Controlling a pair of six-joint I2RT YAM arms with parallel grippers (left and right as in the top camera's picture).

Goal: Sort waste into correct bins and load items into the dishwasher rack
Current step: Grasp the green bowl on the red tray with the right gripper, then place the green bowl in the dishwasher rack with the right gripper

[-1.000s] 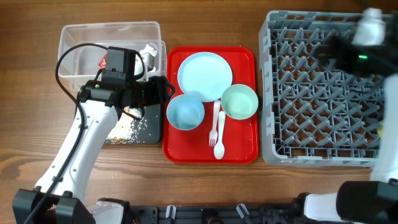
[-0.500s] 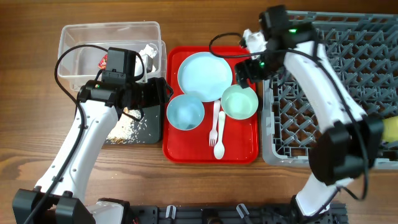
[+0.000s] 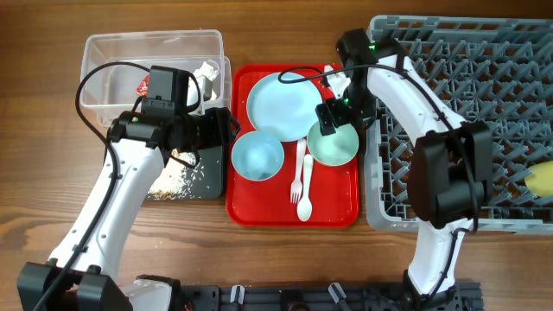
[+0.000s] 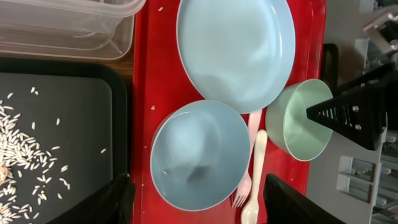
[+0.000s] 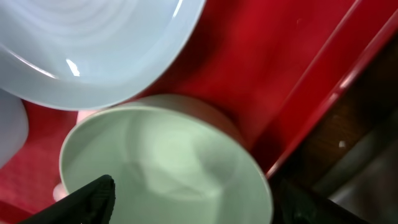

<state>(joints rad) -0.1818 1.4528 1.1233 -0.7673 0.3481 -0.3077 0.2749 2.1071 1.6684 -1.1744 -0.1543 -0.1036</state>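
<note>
On the red serving tray (image 3: 346, 207) lie a pale blue plate (image 3: 285, 104), a pale blue bowl (image 3: 257, 156), a mint green bowl (image 3: 333, 147), and a white fork (image 3: 296, 180) and spoon (image 3: 305, 194). My left gripper (image 3: 232, 126) is open and empty at the tray's left edge, with the blue bowl (image 4: 199, 155) ahead between its fingers (image 4: 199, 202). My right gripper (image 3: 333, 117) is open just above the mint bowl (image 5: 168, 162), with one finger over the bowl's inside and the other outside its rim. The yellow cup (image 3: 540, 179) lies in the grey dishwasher rack (image 3: 449, 130).
The clear tub (image 3: 121, 60) at the back left holds the red wrapper (image 3: 143, 85) and white tissue (image 3: 206, 73). The black tray (image 3: 203, 177) in front of it holds rice scraps (image 3: 177, 179). The rack stands right of the red tray.
My right arm has swung from over the rack to the red tray and come down over the mint bowl. My left arm has not moved.
</note>
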